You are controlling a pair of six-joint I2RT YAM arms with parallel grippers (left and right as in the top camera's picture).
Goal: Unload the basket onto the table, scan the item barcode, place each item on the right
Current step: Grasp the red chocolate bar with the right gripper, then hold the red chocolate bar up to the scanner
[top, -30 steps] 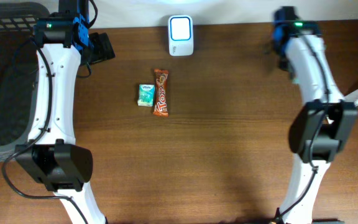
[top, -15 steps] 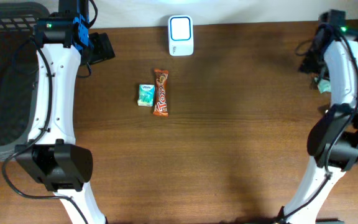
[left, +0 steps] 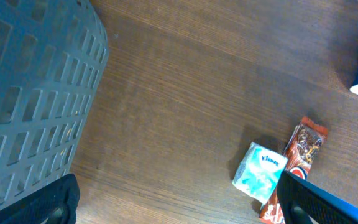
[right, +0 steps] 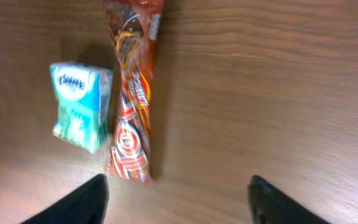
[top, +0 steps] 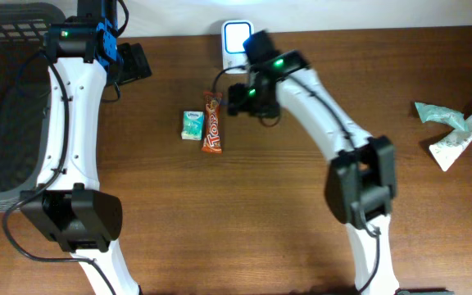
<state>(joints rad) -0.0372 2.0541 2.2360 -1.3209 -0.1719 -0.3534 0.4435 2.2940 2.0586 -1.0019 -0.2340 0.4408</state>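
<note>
While the overhead shows the right gripper (top: 238, 97) hanging just beside the chocolate bar (top: 212, 123), its arm covers part of the white scanner (top: 238, 37). The tissue pack (top: 192, 125) lies on the basket side of the bar. The left gripper (top: 133, 61) sits near the basket (top: 6, 98), well apart from both items.

Left wrist: fingertips (left: 42, 205) spread wide, nothing between them.

Right wrist: fingertips (right: 79, 202) also wide apart and empty. The bar lies flat on the wood ahead with the pack alongside; can't tell if they touch.

Risks, my read:
- Closing jaws could catch the pack along with the bar.
- The thin, slick wrapper may slide out of a pinch.
- No barcode is visible, so it may face down and miss the scanner.
</note>
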